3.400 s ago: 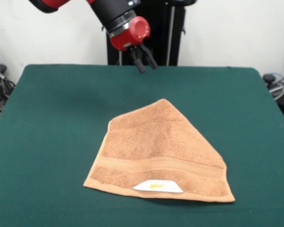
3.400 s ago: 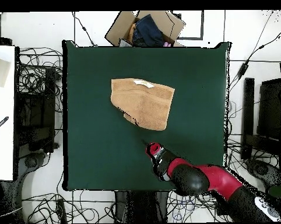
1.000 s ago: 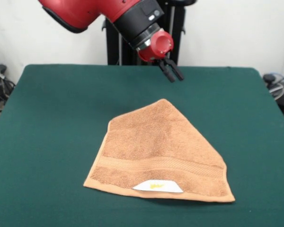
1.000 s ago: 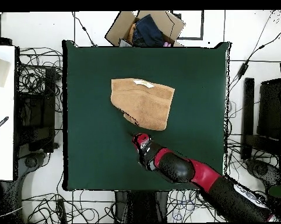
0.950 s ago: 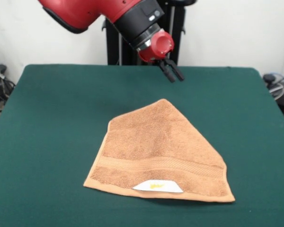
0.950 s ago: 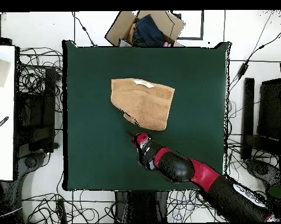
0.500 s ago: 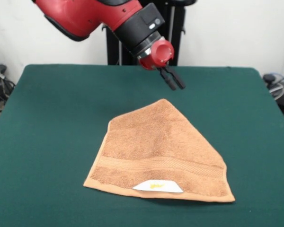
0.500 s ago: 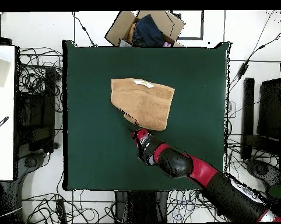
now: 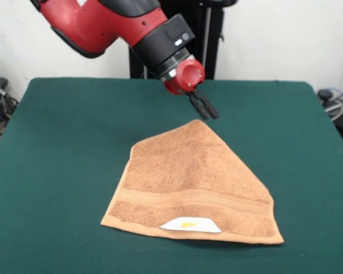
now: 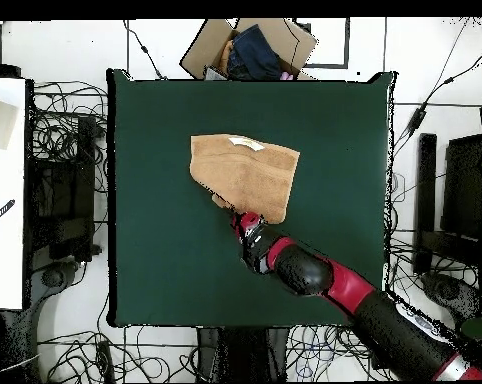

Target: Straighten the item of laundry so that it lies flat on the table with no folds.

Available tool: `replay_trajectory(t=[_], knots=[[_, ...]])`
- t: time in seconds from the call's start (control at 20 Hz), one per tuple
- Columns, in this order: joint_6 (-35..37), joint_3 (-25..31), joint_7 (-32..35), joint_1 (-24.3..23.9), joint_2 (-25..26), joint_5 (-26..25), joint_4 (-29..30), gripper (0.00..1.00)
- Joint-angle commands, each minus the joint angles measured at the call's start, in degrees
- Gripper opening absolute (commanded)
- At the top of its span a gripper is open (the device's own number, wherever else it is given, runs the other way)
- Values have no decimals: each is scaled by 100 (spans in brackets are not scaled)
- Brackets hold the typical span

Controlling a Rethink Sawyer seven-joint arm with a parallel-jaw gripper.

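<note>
Reaching arm slants down; claw [image 9: 204, 109] nearly closed, empty, above towel [image 9: 191, 182] peak.

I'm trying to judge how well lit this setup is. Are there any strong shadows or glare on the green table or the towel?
Front view: even light, no glare on the table; only a thin dark shadow under the towel along its near edge, and no clear shadow below the gripper. Overhead view: the towel looks flat-lit, with no shadow I can make out.
</note>
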Motion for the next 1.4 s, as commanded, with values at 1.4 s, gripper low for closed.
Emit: replay_trajectory(t=[1.4], knots=[[679,-94,-49,178,343,266,-1028,100]])
